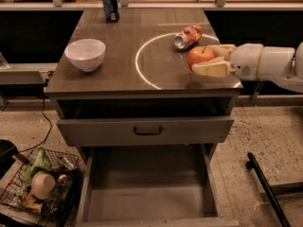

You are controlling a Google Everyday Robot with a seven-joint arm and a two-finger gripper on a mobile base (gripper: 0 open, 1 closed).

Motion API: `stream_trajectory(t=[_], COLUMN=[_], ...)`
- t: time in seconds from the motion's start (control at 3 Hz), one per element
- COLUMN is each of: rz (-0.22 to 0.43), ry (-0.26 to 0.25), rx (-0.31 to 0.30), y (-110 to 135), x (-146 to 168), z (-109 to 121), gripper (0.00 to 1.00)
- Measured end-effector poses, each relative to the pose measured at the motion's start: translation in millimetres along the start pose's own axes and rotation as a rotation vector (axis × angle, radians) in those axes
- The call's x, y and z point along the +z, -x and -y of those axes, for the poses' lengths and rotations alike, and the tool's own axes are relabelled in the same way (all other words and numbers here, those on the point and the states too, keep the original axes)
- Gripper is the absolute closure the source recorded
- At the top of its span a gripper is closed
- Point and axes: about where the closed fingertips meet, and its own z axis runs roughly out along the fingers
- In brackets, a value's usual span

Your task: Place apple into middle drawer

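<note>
The apple (200, 57), round and red-orange with a short dark stem, is at the right side of the cabinet top. My gripper (206, 58) reaches in from the right, its pale fingers (211, 69) shut around the apple. The crushed red-and-silver soda can (188, 36) lies just behind the apple. The middle drawer (149, 201), a wide grey metal box with a bare floor, is pulled open at the bottom of the cabinet, below and to the left of the gripper.
A white bowl (85, 54) and an upright blue can (111, 5) stand on the cabinet top (118, 74). A closed drawer front with a dark handle (147, 130) sits above the open drawer. A wire basket of clutter (40, 186) is on the floor left; a black bar (267, 188) lies right.
</note>
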Motion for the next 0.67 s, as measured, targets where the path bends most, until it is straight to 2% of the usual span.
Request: stream_trajectory(t=[0.33, 0.67], rz=[0.032, 0.028], ry=[0.045, 0.095], rx=[-0.072, -0.113], y=[34, 28], x=[-43, -87], z=[-33, -63], gripper=[1.00, 1.00])
